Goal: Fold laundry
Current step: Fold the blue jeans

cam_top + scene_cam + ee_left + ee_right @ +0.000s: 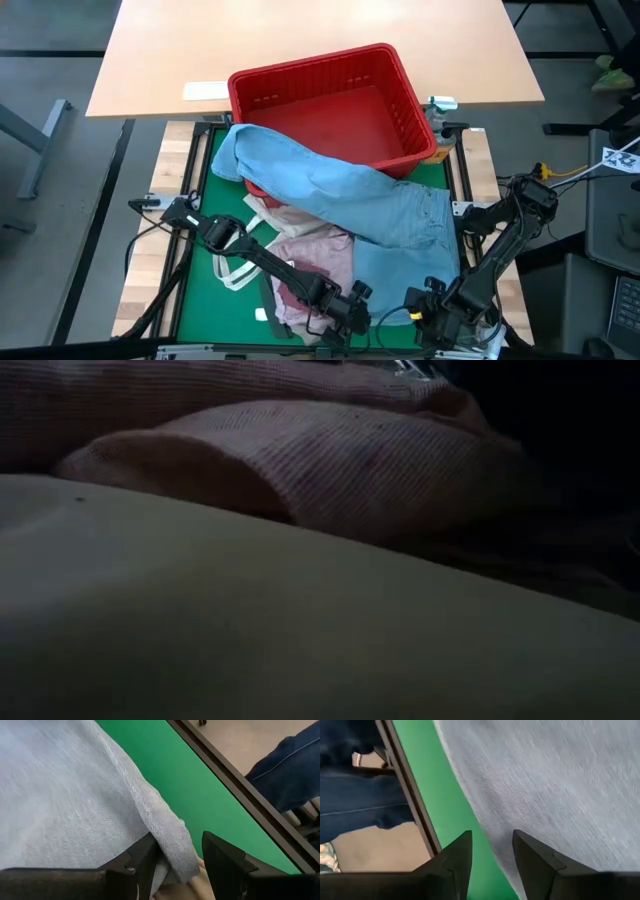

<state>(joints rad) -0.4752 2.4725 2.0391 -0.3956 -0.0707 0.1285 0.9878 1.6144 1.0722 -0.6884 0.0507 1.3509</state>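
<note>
High view first: I see the light blue denim jeans (345, 190) draped from the front lip of the red plastic basket (330, 105) down across the green mat (205, 265), running toward my right arm's side. Under them lies the mottled pink top (318, 262), with the white tote bag (262, 215) peeking out beside it.

Both my arms reach in at the near edge of the table. My left end effector (350, 312) sits over the near edge of the pink top. Through the left wrist view, that left end effector (180, 862) has its two fingers partly apart with a folded hem of pale blue-grey twill cloth (75, 805) lying between them; the cloth touches the inner face of one finger (145, 860), while a small gap shows before the other. I cannot tell if it truly grips the hem.

My right end effector (432, 312) sits low beside the jeans' near end. In the right wrist view, the right end effector (492, 855) is partly open, its fingers straddling the edge of the same pale twill fabric (560, 790) where it meets the green mat (440, 790). I cannot tell whether it pinches the cloth.

Low view is blocked by soft fabric: ribbed pink cloth (380, 470) behind a pale fold (250, 630).
</note>
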